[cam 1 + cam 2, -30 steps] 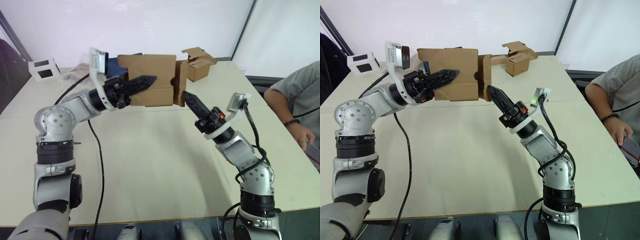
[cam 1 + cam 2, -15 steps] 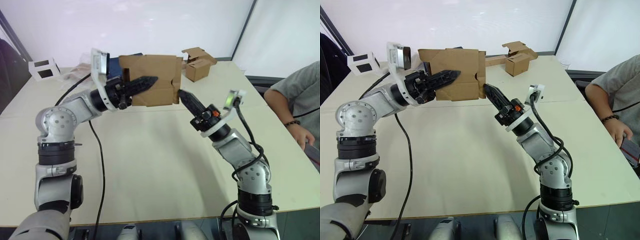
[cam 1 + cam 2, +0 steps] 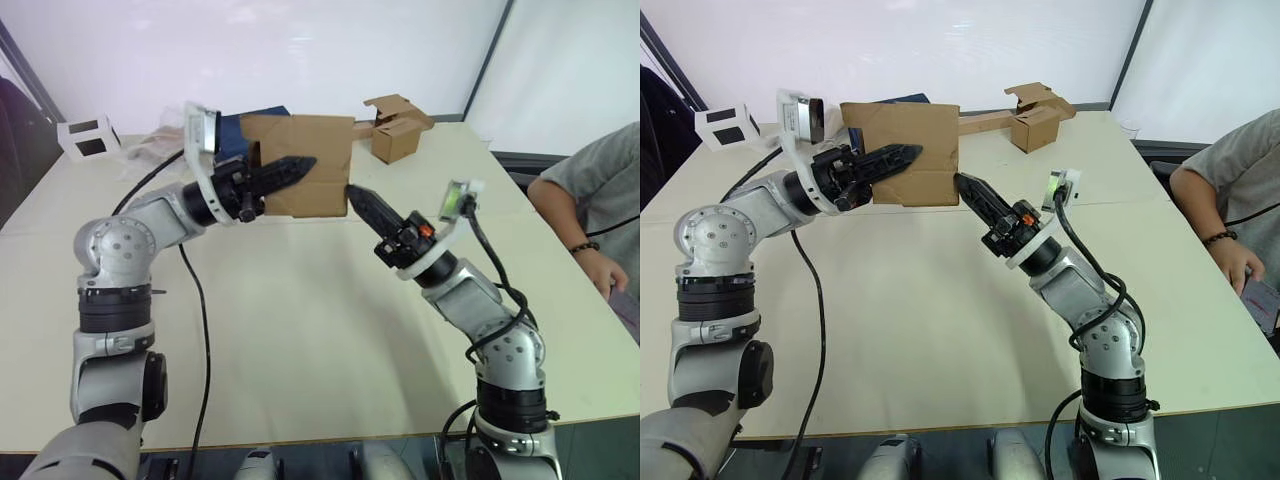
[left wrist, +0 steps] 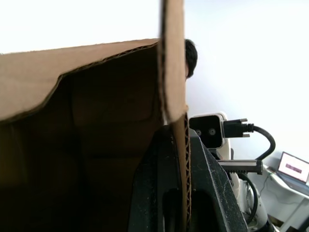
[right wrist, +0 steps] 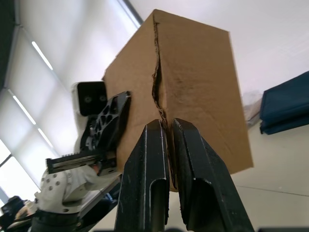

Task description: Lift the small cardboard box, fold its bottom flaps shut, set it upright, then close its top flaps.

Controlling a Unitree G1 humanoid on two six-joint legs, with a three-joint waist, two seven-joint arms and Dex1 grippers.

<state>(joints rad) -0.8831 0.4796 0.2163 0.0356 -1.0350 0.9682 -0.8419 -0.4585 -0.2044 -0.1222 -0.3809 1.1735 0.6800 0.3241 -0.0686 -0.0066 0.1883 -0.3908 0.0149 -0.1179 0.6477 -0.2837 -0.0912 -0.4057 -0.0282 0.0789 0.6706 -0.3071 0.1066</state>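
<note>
Brown corrugated small cardboard box (image 3: pixel 305 160) held above the pale desk (image 3: pixel 300 330), wall clamped by left gripper (image 3: pixel 295 166); bottom flaps (image 5: pixel 159 101) now flattened, pressed by nearly shut, empty right gripper (image 3: pixel 357 196) after its half-second advance, folding nearly finished.

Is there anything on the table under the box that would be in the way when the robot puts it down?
Nothing visible is. The small cardboard box hangs above the table, held by the left tool. The right tool touches its lower corner. The other brown box sits farther back.
</note>
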